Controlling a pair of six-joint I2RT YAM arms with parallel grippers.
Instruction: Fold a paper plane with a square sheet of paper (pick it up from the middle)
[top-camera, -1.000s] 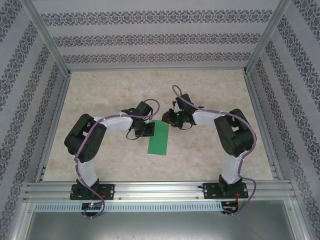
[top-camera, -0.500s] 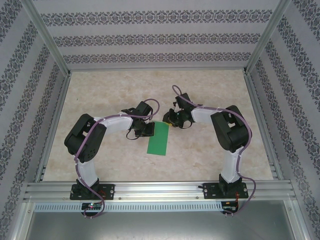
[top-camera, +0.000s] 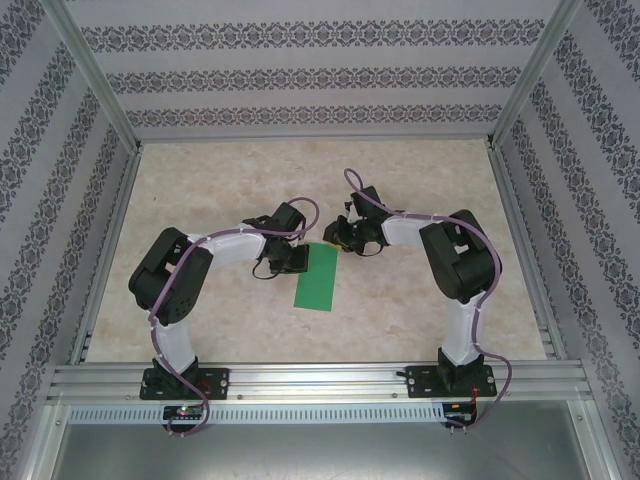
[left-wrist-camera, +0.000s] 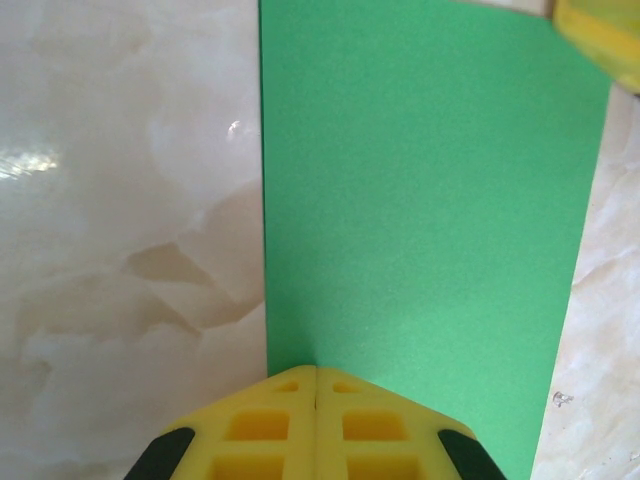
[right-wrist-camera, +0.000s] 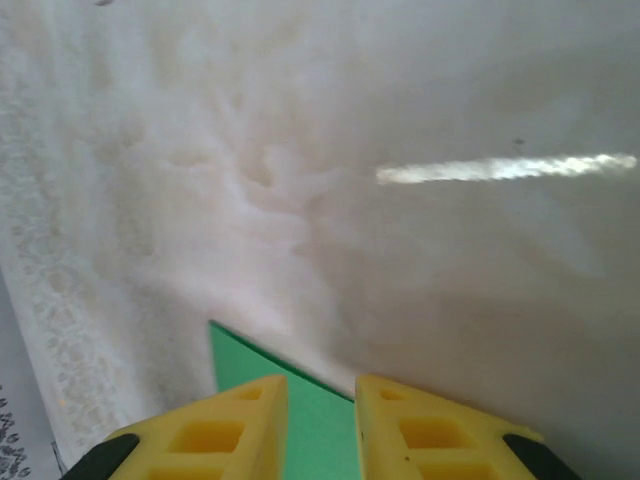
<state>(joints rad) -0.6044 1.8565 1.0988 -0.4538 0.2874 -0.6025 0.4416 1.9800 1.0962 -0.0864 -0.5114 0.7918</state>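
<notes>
The bright-green sheet of paper (top-camera: 318, 277) lies flat on the marble table as a narrow rectangle, half as wide as it is long. My left gripper (top-camera: 298, 259) is shut, and its yellow tips (left-wrist-camera: 316, 372) rest on the paper (left-wrist-camera: 420, 200) near its left long edge. My right gripper (top-camera: 340, 240) hovers over the paper's far right corner (right-wrist-camera: 318, 425), its jaws (right-wrist-camera: 320, 388) a narrow gap apart with nothing between them. One of its yellow fingers (left-wrist-camera: 600, 30) shows in the left wrist view. No paper plane is in view.
The marble tabletop (top-camera: 420, 190) is fenced by aluminium rails (top-camera: 105, 250) and patterned walls. Both arm bases stand on the near rail (top-camera: 320, 380). Open table lies behind and beside the arms.
The right arm's elbow has shifted slightly left. The paper and both grippers stay where they were.
</notes>
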